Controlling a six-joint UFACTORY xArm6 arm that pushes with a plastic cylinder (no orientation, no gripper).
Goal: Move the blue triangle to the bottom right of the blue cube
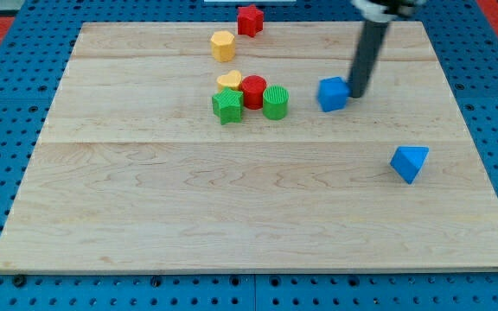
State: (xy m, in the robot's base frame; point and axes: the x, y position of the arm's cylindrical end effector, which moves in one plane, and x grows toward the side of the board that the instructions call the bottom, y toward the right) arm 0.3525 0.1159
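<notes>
The blue cube sits right of the board's centre, in the upper half. The blue triangle lies lower and further to the view's right, apart from the cube. My tip is at the end of the dark rod, right beside the blue cube's right side, touching or almost touching it. The tip is well above and left of the blue triangle.
A cluster left of the cube holds a yellow heart, a red cylinder, a green cylinder and a green star. A yellow hexagon and a red star sit near the wooden board's top edge.
</notes>
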